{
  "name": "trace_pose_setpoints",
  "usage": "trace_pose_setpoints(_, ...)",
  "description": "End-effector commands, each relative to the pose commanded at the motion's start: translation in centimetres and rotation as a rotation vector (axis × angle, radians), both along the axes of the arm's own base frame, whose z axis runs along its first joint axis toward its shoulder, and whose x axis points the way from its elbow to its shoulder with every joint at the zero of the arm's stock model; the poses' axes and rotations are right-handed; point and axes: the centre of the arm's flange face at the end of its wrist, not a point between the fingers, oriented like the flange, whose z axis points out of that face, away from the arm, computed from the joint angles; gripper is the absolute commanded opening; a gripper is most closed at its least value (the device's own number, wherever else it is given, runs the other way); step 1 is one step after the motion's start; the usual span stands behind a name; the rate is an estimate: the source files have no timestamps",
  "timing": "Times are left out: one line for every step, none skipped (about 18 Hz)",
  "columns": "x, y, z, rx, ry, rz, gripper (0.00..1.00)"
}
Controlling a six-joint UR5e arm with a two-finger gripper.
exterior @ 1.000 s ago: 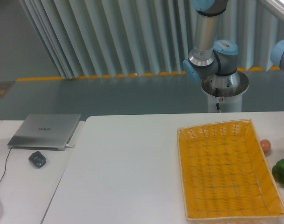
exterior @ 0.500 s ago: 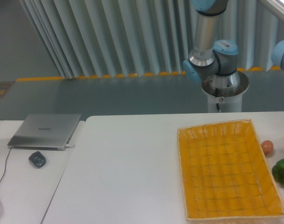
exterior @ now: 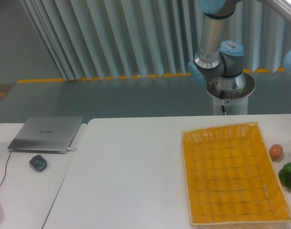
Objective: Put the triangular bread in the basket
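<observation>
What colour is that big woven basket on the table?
Bright yellow-orange, with a paler rim: the basket, seen in the fixed camera view.

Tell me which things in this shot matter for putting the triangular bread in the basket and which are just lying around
Part of the job:
basket, empty, on the white table
triangular bread: not clearly in view
gripper: out of view

Just lying about:
small round reddish-orange fruit, right of the basket
green pepper, right edge
closed laptop
small dark object beside it

A white table (exterior: pixel 131 171) carries the basket (exterior: pixel 233 174). Just right of the basket sit a small orange fruit (exterior: pixel 275 151) and a green pepper (exterior: pixel 289 174). Far left lie a laptop (exterior: pixel 46 133) and a dark mouse (exterior: pixel 38 162).
</observation>
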Motion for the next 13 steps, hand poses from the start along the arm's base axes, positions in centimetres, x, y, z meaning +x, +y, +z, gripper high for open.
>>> trace_pose_setpoints(-0.3, 0.1, -0.4, 0.002, 0.004, 0.002, 1.0)
trace_pose_setpoints(-0.5, 0.2, -0.8, 0.005, 0.015, 0.0, 1.0)
trace_pose_setpoints(-0.8, 0.3, -1.3, 0.005, 0.02, -0.013, 1.0)
trace_pose_setpoints(-1.0, 0.4, -1.7, 0.005, 0.021, -0.009, 1.0)
trace_pose_setpoints(-1.0, 0.5, -1.8, 0.007, 0.023, 0.0, 1.0)
trace_pose_setpoints(-1.1, 0.5, -1.9, 0.006, 0.022, 0.0, 1.0)
trace_pose_setpoints(-1.3, 0.6, -2.0, 0.006, 0.022, 0.0, 1.0)
trace_pose_setpoints(-1.5, 0.6, -2.2, 0.006, 0.022, -0.004, 1.0)
trace_pose_setpoints(-1.7, 0.7, -2.5, 0.007, 0.025, -0.009, 1.0)
trace_pose_setpoints(-2.1, 0.8, -2.8, 0.013, 0.04, -0.004, 1.0)
trace_pose_setpoints(-2.3, 0.9, -3.2, 0.017, 0.049, 0.002, 1.0)
trace_pose_setpoints(-2.4, 1.0, -3.5, 0.017, 0.048, -0.001, 1.0)
trace_pose_setpoints(-2.5, 1.0, -3.8, 0.016, 0.046, 0.0, 1.0)
